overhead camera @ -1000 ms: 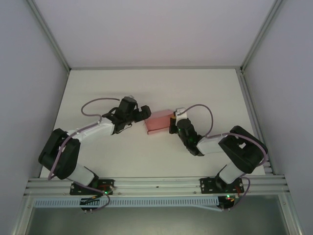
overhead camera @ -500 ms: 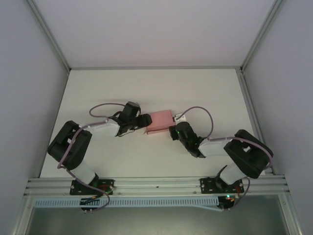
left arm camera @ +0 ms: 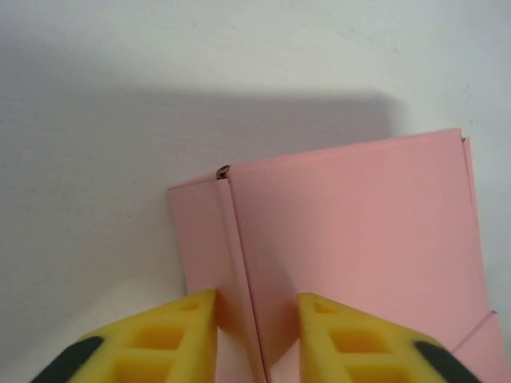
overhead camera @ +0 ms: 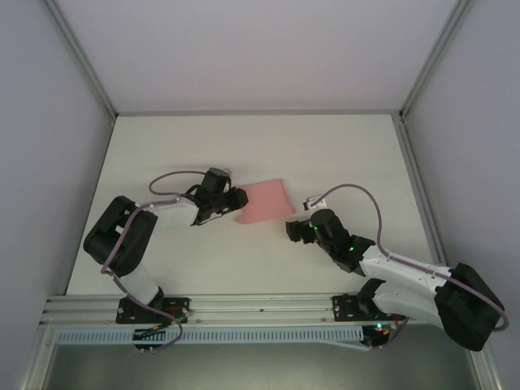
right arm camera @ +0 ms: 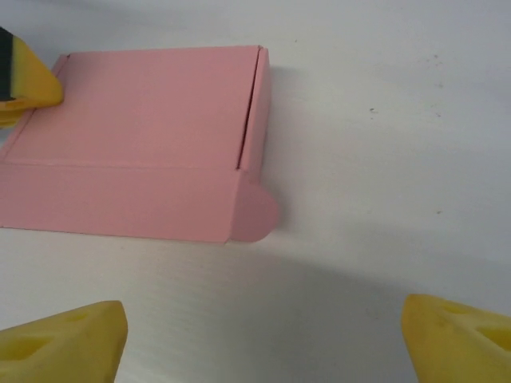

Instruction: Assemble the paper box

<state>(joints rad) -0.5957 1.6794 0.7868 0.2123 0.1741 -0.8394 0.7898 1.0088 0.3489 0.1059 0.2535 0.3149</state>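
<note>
The salmon-pink paper box (overhead camera: 265,201) lies folded up as a shallow closed box on the white table (overhead camera: 341,154), slightly askew. My left gripper (overhead camera: 241,200) is closing on its left corner. In the left wrist view the two yellow fingers straddle the box's corner edge (left arm camera: 351,239), the gripper (left arm camera: 257,335) still closing. My right gripper (overhead camera: 291,230) hangs open a short way in front of the box's right end, touching nothing. The right wrist view has the box (right arm camera: 144,120) ahead, a rounded tab sticking out at its near right corner, and a left finger (right arm camera: 28,76) on the far corner.
Grey walls and aluminium rails (overhead camera: 260,305) frame the table on all sides. Bare white table surface lies beyond the box and to its right.
My right gripper has let go of the box's right end, opened and drawn back toward the near right. The box has turned slightly, and the left gripper, open before, is now closing on it.
</note>
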